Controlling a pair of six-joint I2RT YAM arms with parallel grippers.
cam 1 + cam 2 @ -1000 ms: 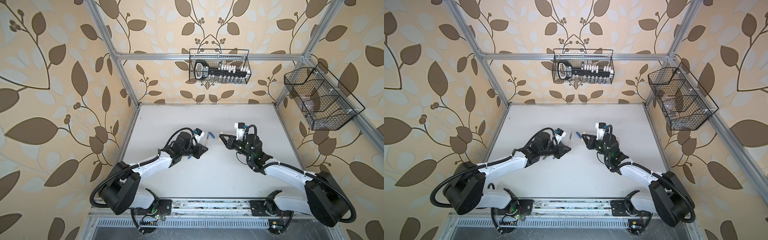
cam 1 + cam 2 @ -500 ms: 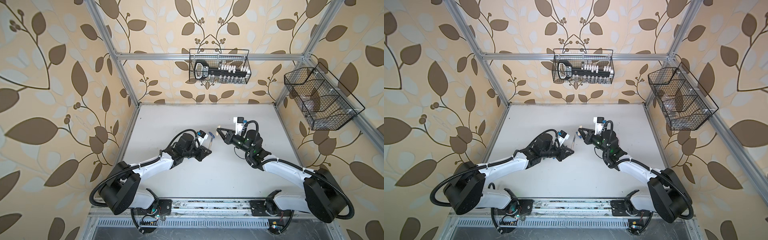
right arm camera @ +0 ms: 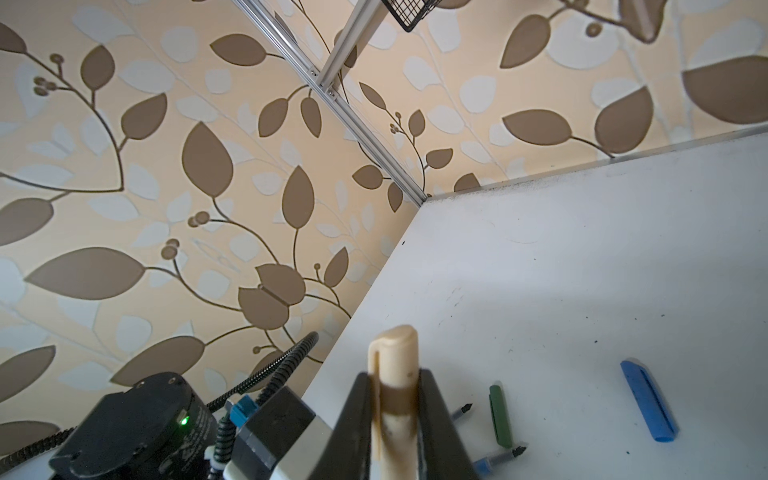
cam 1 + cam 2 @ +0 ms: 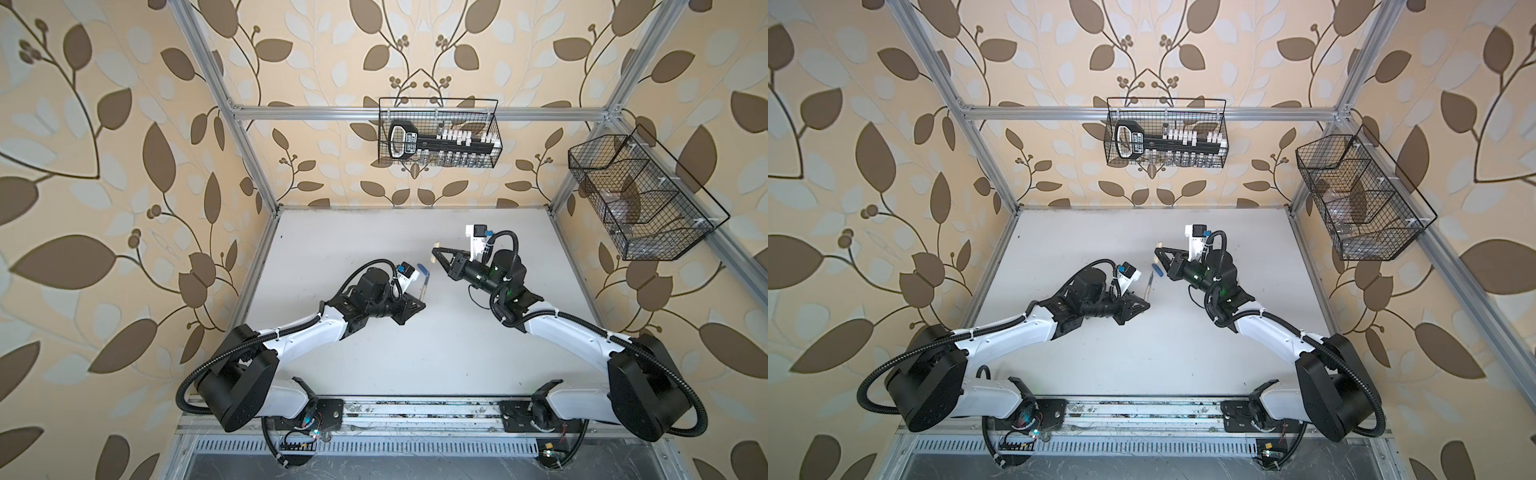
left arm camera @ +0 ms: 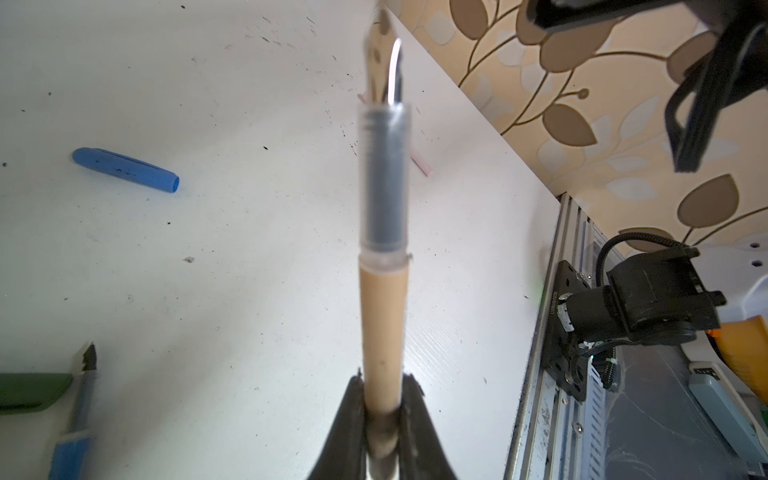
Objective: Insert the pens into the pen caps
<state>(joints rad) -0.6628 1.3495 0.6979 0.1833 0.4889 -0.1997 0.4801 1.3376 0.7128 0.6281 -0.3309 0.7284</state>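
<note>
A: The tan pen (image 5: 381, 324)?
B: Smooth round barrel, clear sleeve over a dark core. The left end effector (image 5: 382, 384) pinches its rear end above the white table (image 5: 208, 270).
A: And the right end effector (image 3: 395, 380)?
B: Clamped on the rounded tan cap (image 3: 395, 357).

white links (image 4: 299, 334), black joints (image 4: 245, 386), ribbed black cables (image 3: 286, 365); jaws seemingly black.

- tan pen (image 5: 382, 324): tan barrel, smoky grey see-through grip section, silver nib
- tan cap (image 3: 395, 365): pale cream-tan
- jaws, both arms: black
- blue cap (image 5: 124, 169): bright blue
- green cap (image 3: 500, 415): dark green
- blue pen (image 5: 68, 453): blue barrel, grey section, dark tip
- pale pink piece (image 5: 419, 162): pen or cap unclear
- worktop (image 4: 415, 353): white, dark specks
- walls (image 4: 124, 166): beige, brown and pale leaves, thin dark vines
- wire baskets (image 4: 438, 133): black
- arms (image 4: 299, 336): white links, black joints
</note>
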